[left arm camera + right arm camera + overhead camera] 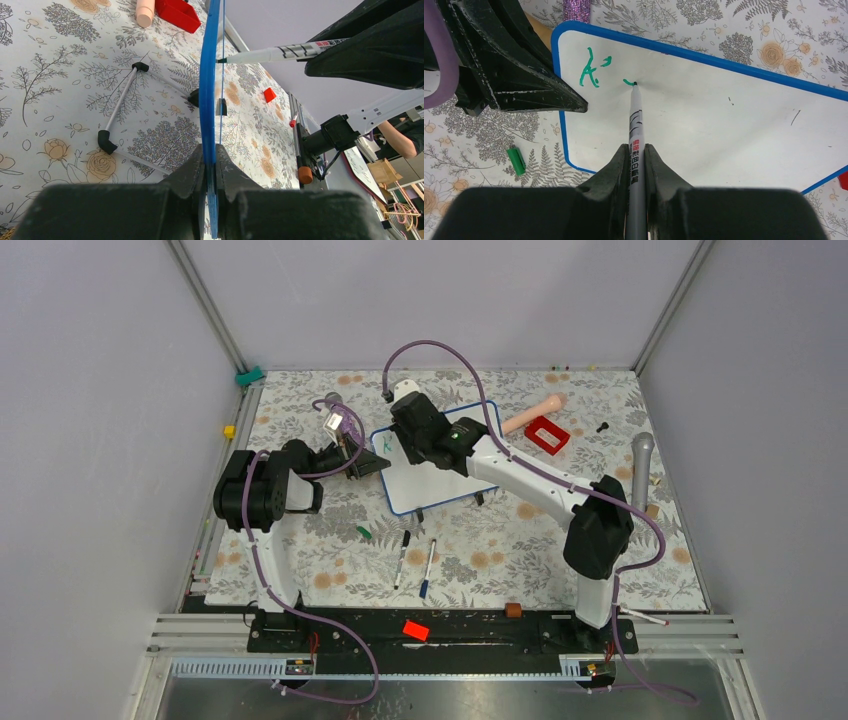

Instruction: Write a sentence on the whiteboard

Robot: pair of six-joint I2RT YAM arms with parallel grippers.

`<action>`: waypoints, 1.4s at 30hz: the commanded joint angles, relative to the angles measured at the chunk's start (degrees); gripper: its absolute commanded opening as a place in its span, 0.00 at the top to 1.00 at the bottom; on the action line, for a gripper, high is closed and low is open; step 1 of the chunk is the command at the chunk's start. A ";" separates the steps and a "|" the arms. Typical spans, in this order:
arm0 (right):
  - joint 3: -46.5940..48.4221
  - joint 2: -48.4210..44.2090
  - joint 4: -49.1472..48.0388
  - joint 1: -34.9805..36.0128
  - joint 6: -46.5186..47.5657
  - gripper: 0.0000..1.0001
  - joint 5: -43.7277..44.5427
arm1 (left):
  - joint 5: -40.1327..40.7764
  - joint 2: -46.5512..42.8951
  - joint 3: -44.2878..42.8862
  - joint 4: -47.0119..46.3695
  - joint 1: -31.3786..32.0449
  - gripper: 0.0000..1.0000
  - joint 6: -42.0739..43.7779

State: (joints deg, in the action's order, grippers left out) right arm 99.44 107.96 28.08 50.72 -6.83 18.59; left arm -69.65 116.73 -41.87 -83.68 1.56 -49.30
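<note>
Starting the sentence [594, 70] in green on the whiteboard [724, 120], mid-table [600, 540].
Light, stiff and glossy, it is probably sliding easily, so its thin blue rim is the place to hold: the left pincer [212, 157] is clamping that edge, arm reaching in low, while the right pincer [636, 150] is gripping the marker [634, 115], tip touching the board.

The white board with a blue rim [724, 130] has lots of bare room on its right half. Its left edge is blocked. The left claw [210, 155] is pinched on the rim there, and the right claw [636, 147] hangs over that corner with a white marker pen [635, 115]. In front, two thin pens [402, 558] and a little green cap [515, 161] lie on the flowery counter [500, 550]. To the right, a red box [547, 435] sits near the board's edge, maybe too close to slip past.
</note>
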 commanded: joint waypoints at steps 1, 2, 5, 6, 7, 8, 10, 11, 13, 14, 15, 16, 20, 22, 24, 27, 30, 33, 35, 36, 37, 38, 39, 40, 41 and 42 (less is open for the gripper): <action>3.00 1.00 -0.03 -1.15 -0.35 1.00 2.28 | -2.93 0.24 1.35 -0.73 0.37 1.00 6.14; 3.30 1.18 0.00 -1.10 -0.34 1.00 2.06 | -2.86 0.23 1.35 -0.70 0.37 1.00 6.14; 3.89 1.48 -0.08 -1.15 -0.40 1.00 1.44 | -2.89 0.13 1.37 -0.69 0.37 1.00 6.14; 4.04 1.57 -0.01 -1.15 -0.45 1.00 1.22 | -2.91 0.16 1.37 -0.70 0.37 1.00 6.14; 4.30 1.74 0.03 -1.15 -0.50 1.00 0.98 | -2.90 0.24 1.38 -0.71 0.37 1.00 6.16; 4.42 1.86 -0.01 -1.15 -0.55 1.00 0.70 | -2.87 0.11 1.39 -0.68 0.37 1.00 6.15; 4.66 2.01 0.03 -1.15 -0.59 1.00 -0.02 | -2.90 0.17 1.36 -0.70 0.37 1.00 6.14; 4.69 2.09 -0.01 -1.15 -0.57 1.00 -0.43 | -2.93 0.21 1.33 -0.63 0.37 1.00 6.14; 4.68 2.14 0.08 -1.15 -0.70 1.00 -0.93 | -2.94 0.24 1.35 -0.70 0.37 1.00 6.14; 4.66 2.12 0.10 -1.15 -0.73 1.00 -1.19 | -2.88 0.25 1.35 -0.70 0.37 1.00 6.14; 4.63 2.11 0.15 -1.17 -0.67 1.00 -1.54 | -2.91 0.21 1.31 -0.67 0.37 1.00 6.14; 4.55 2.04 0.30 -1.15 -0.67 1.00 -1.69 | -2.91 0.15 1.32 -0.65 0.37 1.00 6.14; 4.15 1.86 0.58 -1.19 -0.52 1.00 -3.06 | -2.87 0.14 1.39 -0.70 0.37 1.00 6.14; 3.71 1.77 0.57 -1.15 -0.55 1.00 -3.52 | -2.92 0.09 1.44 -0.70 0.37 1.00 6.14; 3.37 1.68 0.72 -1.17 -0.59 1.00 -3.74 | -2.86 0.14 1.44 -0.70 0.37 1.00 6.14; 3.01 1.61 1.27 -1.15 -0.76 1.00 -3.89 | -2.93 0.16 1.39 -0.68 0.37 1.00 6.12; 2.38 1.37 1.67 -1.15 -0.81 1.00 -3.91 | -2.87 0.12 1.44 -0.69 0.37 1.00 6.14; 1.87 1.20 2.09 -1.19 -0.75 1.00 -3.96 | -2.89 0.09 1.44 -0.67 0.37 1.00 6.14; 1.66 1.21 2.46 -1.15 -0.59 1.00 -3.84 | -2.89 0.13 1.43 -0.68 0.37 1.00 6.19; 1.64 1.34 2.71 -1.15 -0.56 1.00 -3.85 | -2.92 0.14 1.44 -0.69 0.37 1.00 6.15; 1.64 1.37 2.84 -1.17 -0.55 1.00 -3.84 | -2.91 0.21 1.42 -0.70 0.32 1.00 6.14; 1.64 1.45 3.08 -1.15 -0.43 1.00 -3.81 | -2.89 0.17 1.42 -0.63 0.30 1.00 6.14; 1.68 1.46 3.19 -1.19 -0.38 1.00 -3.82 | -2.87 0.19 1.42 -0.69 0.28 1.00 6.21; 1.72 1.45 3.35 -1.15 -0.30 1.00 -3.79 | -2.90 0.23 1.41 -0.69 0.36 1.00 6.16; 1.72 1.45 3.45 -1.15 -0.25 1.00 -3.52 | -2.84 0.20 1.39 -0.70 0.31 1.00 6.22; 1.72 1.38 3.67 -1.15 -0.15 1.00 -3.24 | -2.89 0.17 1.43 -0.68 0.36 1.00 6.23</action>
State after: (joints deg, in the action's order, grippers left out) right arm 101.38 108.92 30.37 50.09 -7.31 15.07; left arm -69.69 116.73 -41.87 -83.70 1.56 -49.30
